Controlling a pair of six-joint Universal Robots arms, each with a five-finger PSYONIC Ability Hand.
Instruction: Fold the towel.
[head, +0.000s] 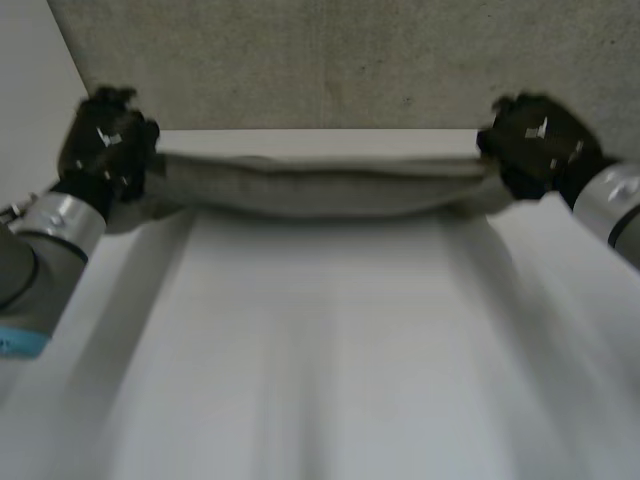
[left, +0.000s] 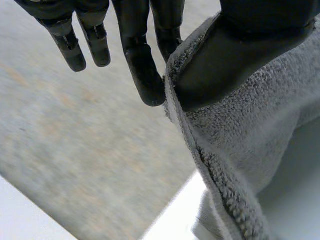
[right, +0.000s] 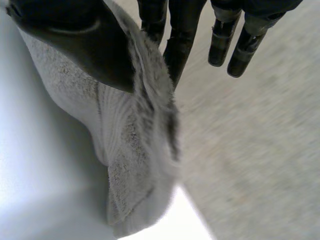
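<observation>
The flat white table takes up the near part of the head view, and past its far edge lies a grey speckled floor. Along that far edge a long grey terry-cloth towel is stretched sideways between the two hands. It looks doubled into a band of more than one layer, with its middle sagging a little and its ends gathered at the hands. Whether its lower edge touches the table cannot be told. The left arm, grey with a light-blue cap, lies along the table's left side, and the right arm comes in from the right. The black left hand holds the towel's left end: in its wrist view the thumb lies flat on the pile and presses the hemmed edge against a straight finger behind it — a pinch — while the other fingers hang free over the floor. The black right hand pinches the right end likewise — its thumb bears on the cloth, with fingers behind it, and the end hangs below the pinch in a soft fold beside the table's edge
</observation>
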